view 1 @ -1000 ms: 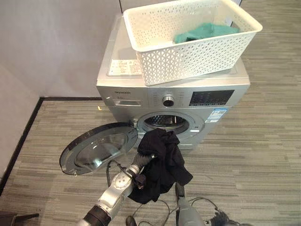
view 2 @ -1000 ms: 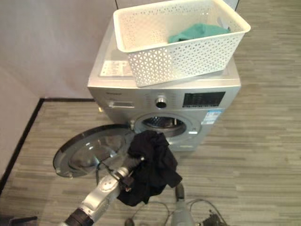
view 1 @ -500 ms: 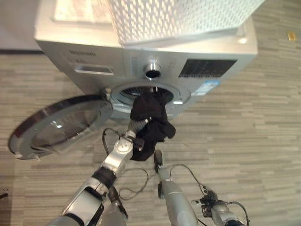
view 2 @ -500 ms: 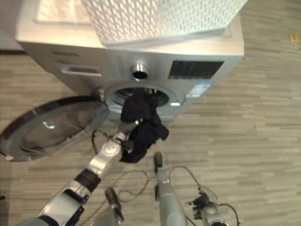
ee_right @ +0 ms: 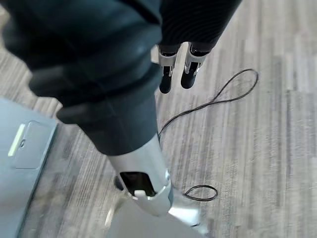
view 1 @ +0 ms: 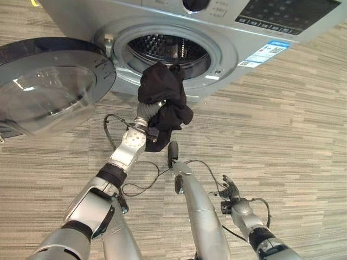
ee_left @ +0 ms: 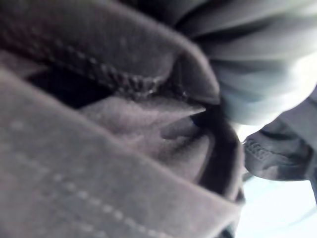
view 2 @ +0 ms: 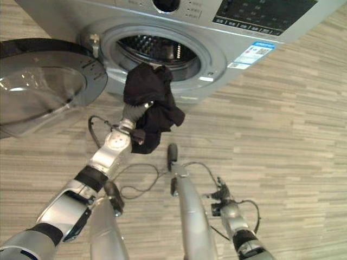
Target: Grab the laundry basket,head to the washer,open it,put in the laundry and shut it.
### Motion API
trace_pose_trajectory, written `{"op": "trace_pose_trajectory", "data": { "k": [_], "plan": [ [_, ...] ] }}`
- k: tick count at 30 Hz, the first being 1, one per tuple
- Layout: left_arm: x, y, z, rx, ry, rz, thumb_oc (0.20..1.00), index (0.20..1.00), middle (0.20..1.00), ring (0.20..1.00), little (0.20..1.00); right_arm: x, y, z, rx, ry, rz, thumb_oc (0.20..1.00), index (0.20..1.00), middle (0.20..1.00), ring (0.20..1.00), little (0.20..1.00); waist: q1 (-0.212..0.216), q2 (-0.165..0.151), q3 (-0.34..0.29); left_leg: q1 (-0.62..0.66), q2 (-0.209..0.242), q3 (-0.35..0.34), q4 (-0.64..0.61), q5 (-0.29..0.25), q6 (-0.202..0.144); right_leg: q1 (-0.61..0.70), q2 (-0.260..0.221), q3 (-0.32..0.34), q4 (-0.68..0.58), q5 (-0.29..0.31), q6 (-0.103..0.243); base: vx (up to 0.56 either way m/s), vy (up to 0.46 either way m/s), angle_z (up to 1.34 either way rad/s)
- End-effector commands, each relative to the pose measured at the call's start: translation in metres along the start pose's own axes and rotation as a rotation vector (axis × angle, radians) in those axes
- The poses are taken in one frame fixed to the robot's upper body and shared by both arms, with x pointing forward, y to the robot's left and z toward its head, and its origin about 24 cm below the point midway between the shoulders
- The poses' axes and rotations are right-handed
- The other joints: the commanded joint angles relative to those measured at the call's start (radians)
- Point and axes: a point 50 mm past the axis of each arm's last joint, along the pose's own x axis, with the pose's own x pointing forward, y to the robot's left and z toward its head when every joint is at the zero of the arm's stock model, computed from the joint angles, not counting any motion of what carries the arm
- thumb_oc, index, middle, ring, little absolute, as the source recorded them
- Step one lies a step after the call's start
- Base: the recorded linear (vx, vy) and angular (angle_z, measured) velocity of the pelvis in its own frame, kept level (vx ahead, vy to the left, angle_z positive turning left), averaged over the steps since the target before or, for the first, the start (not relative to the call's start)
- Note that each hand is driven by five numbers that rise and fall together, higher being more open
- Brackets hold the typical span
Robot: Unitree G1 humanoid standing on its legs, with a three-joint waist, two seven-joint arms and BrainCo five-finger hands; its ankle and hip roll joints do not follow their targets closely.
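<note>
Carrying black clothing (view 1: pixel 161 95) bunched over it, fingers hidden, the left hand (view 1: pixel 145 112) could snag trailing cloth on the washer's (view 1: pixel 227 46) rim, upper middle; right hand (view 1: pixel 230 190) hangs relaxed.

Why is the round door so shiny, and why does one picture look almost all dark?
Left eye view: the glass of the open washer door catches light and shows pale patches. Left wrist view: the black garment lies right in front of the camera, so its dark folds block most of the light, with brightness showing past one edge.
</note>
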Motion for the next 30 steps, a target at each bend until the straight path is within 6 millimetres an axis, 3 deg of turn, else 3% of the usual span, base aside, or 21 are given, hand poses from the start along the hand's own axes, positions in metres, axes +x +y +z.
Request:
{"op": "trace_pose_trajectory", "data": {
  "k": [1,4,7,11,12,15,16,17,18,22,25,27,30],
  "plan": [
    [0.01,-0.008,0.026,-0.039,-0.129,0.026,0.2,0.2,0.2,0.2,0.2,-0.008,-0.014,0.009,0.008,-0.093,-0.045,1.0,1.0,1.0,1.0,1.0,-0.037,0.03,-0.104,-0.075,0.017,-0.005,0.029,-0.051,0.035,-0.019,-0.055,0.052,0.059,-0.188,0.081,-0.03,-0.052,0.08],
    [0.017,-0.006,0.034,-0.049,-0.144,0.054,0.2,0.2,0.2,0.2,0.2,-0.009,-0.015,0.022,0.02,-0.155,-0.055,1.0,1.0,1.0,1.0,1.0,-0.041,0.035,-0.104,-0.118,0.021,-0.01,0.047,-0.054,0.034,-0.06,-0.054,0.055,0.081,-0.194,0.078,0.0,-0.013,0.01],
    [0.03,-0.001,0.059,-0.047,-0.2,0.115,0.2,0.2,0.2,0.2,0.2,-0.009,-0.012,0.043,0.039,-0.243,-0.073,1.0,1.0,1.0,1.0,1.0,-0.046,0.042,-0.098,-0.182,0.03,-0.012,0.056,-0.055,0.036,-0.13,-0.038,0.055,0.091,-0.19,0.082,-0.03,-0.02,-0.05],
    [0.038,0.0,0.081,-0.074,-0.259,0.138,0.2,0.2,0.2,0.2,0.2,-0.008,-0.012,0.052,0.051,-0.28,-0.09,1.0,1.0,1.0,1.0,1.0,-0.046,0.047,-0.089,-0.223,0.032,-0.021,0.054,-0.055,0.047,-0.169,-0.023,0.051,0.079,-0.179,0.088,-0.02,-0.049,-0.11],
    [0.044,-0.002,0.099,-0.075,-0.296,0.142,0.2,0.2,0.2,0.2,0.2,-0.009,-0.015,0.056,0.039,-0.299,-0.105,1.0,1.0,1.0,1.0,1.0,-0.054,0.046,-0.08,-0.237,0.037,-0.024,0.051,-0.056,0.054,-0.188,-0.015,0.05,0.073,-0.172,0.092,-0.02,-0.099,-0.1],
    [0.049,0.002,0.112,-0.045,-0.318,0.154,0.2,0.2,0.2,0.2,0.2,-0.01,-0.021,0.06,0.016,-0.321,-0.123,1.0,1.0,1.0,1.0,1.0,-0.062,0.043,-0.074,-0.244,0.042,-0.028,0.049,-0.058,0.059,-0.199,-0.007,0.05,0.065,-0.167,0.096,-0.01,-0.055,-0.08],
    [0.053,0.004,0.124,-0.049,-0.337,0.153,0.2,0.2,0.2,0.2,0.2,-0.011,-0.025,0.063,-0.001,-0.335,-0.132,1.0,1.0,1.0,1.0,1.0,-0.067,0.042,-0.07,-0.25,0.046,-0.031,0.047,-0.059,0.062,-0.21,-0.003,0.049,0.062,-0.166,0.097,0.03,-0.108,-0.11],
    [0.059,0.015,0.149,-0.03,-0.383,0.166,0.2,0.2,0.2,0.2,0.2,-0.015,-0.036,0.07,-0.019,-0.373,-0.153,1.0,1.0,1.0,1.0,1.0,-0.081,0.04,-0.067,-0.254,0.055,-0.034,0.043,-0.06,0.064,-0.22,0.005,0.049,0.054,-0.166,0.1,0.04,-0.087,-0.1],
    [0.06,0.015,0.15,-0.031,-0.385,0.165,0.2,0.2,0.2,0.2,0.2,-0.016,-0.036,0.07,-0.019,-0.374,-0.153,1.0,1.0,1.0,1.0,1.0,-0.081,0.041,-0.066,-0.255,0.055,-0.035,0.044,-0.06,0.064,-0.221,0.006,0.049,0.054,-0.165,0.1,0.04,-0.104,-0.12],
    [0.073,0.045,0.199,-0.111,-0.416,0.276,0.2,0.2,0.2,0.2,0.2,-0.033,-0.055,0.094,-0.003,-0.519,-0.166,1.0,1.0,1.0,1.0,1.0,-0.126,0.033,-0.06,-0.249,0.074,-0.034,0.015,-0.054,0.053,-0.24,0.021,0.052,0.037,-0.162,0.104,0.03,-0.07,-0.08],
    [0.071,0.046,0.247,-0.153,-0.525,0.301,0.2,0.2,0.2,0.2,0.2,-0.05,-0.07,0.104,-0.046,-0.611,-0.2,1.0,1.0,1.0,1.0,1.0,-0.168,0.024,-0.059,-0.229,0.096,-0.023,-0.027,-0.049,0.039,-0.244,0.041,0.053,0.0,-0.149,0.108,0.06,-0.089,-0.1],
    [0.07,0.044,0.26,-0.111,-0.549,0.314,0.2,0.2,0.2,0.2,0.2,-0.053,-0.074,0.107,-0.054,-0.628,-0.215,1.0,1.0,1.0,1.0,1.0,-0.174,0.017,-0.06,-0.214,0.106,-0.013,-0.045,-0.045,0.034,-0.239,0.05,0.055,-0.017,-0.144,0.109,0.03,-0.045,-0.09],
    [0.07,0.044,0.26,-0.111,-0.549,0.314,0.2,0.2,0.2,0.2,0.2,-0.053,-0.074,0.107,-0.053,-0.628,-0.215,1.0,1.0,1.0,1.0,1.0,-0.174,0.016,-0.059,-0.212,0.106,-0.012,-0.046,-0.045,0.034,-0.238,0.05,0.056,-0.017,-0.143,0.109,0.0,-0.008,-0.14]
  ]
}}
